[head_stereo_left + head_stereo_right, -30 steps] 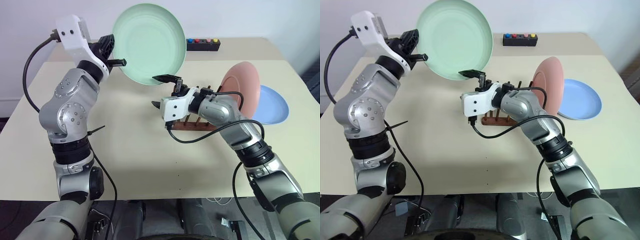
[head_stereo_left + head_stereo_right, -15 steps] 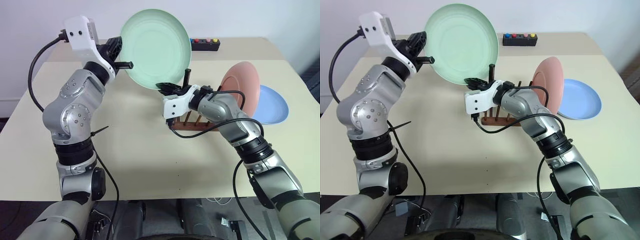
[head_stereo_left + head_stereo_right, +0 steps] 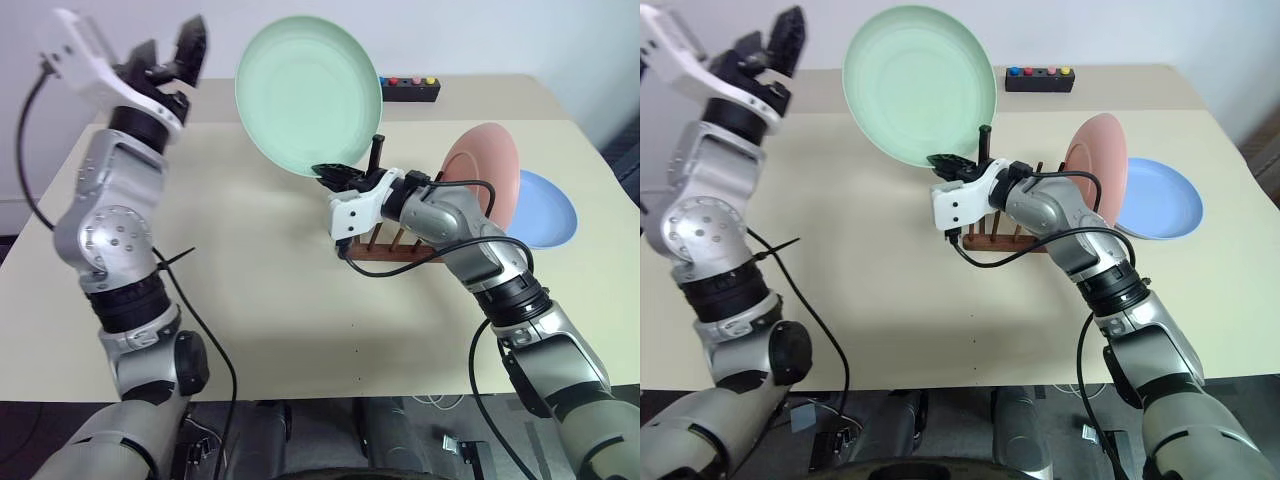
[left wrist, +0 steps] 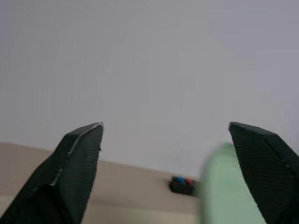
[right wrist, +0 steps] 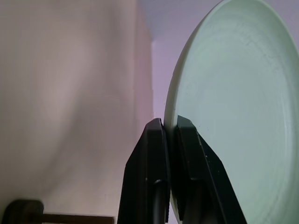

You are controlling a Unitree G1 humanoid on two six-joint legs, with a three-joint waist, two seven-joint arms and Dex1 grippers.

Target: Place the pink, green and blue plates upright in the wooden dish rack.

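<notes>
Item: green plate, round, shallow, matte, rigid; judged light enough for a single rim pinch, though the smooth rim looks liable to slip or swing under its own weight if the pinch loosens, and likely to chip if dropped. Location: held in the air above the tabletop, just above and beside the near end of the wooden dish rack. Hold: right gripper pressed together on the plate's lowest rim edge, one finger on each face, as the right wrist view shows; the rim is the sensible place to take it, since the faces are broad and offer no purchase. Left gripper spread wide, raised and well apart from the plate, holding nothing. Orientation: plate stands nearly on edge, concave face turned toward the robot, its flat disc rising upward from the pinch and tilting slightly away. Companion items: pink plate upright in the rack's far end; blue plate lying flat on the tabletop just beyond it.
</notes>
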